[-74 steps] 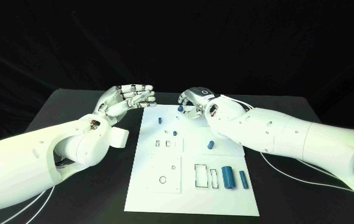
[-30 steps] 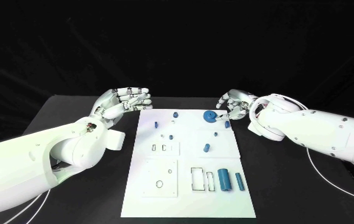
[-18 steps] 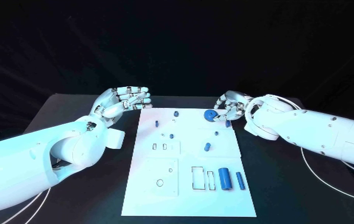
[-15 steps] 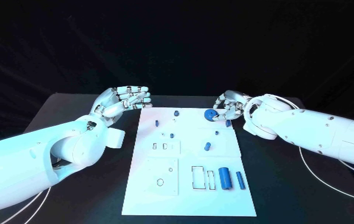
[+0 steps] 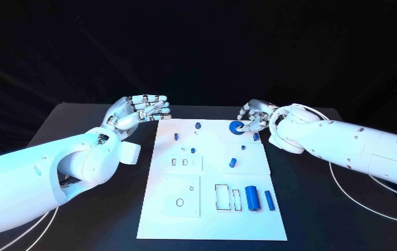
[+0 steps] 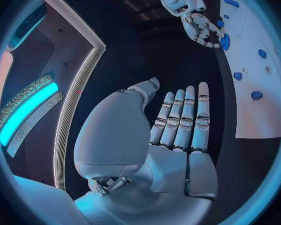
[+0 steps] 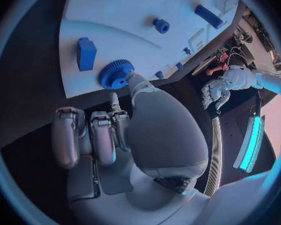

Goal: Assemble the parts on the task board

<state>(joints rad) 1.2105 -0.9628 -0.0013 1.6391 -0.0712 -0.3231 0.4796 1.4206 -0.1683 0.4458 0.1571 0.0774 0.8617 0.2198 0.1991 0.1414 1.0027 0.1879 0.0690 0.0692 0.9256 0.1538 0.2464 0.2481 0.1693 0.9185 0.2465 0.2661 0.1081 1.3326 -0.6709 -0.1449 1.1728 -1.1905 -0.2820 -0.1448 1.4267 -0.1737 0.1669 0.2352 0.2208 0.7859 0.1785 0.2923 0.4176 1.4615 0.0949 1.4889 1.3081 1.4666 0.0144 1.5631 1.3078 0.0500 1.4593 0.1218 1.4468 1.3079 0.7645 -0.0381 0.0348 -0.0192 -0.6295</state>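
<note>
gear (image 5: 236,128) at task board (image 5: 210,216) far right, cylinders (image 5: 252,197) near right

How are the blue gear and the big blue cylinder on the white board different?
The round toothed blue gear sits at the white task board's far end, touched by the right robot hand; the smooth long blue cylinder lies at the near end, untouched. The gear is flat and round, the cylinder elongated. Both are blue.
</note>
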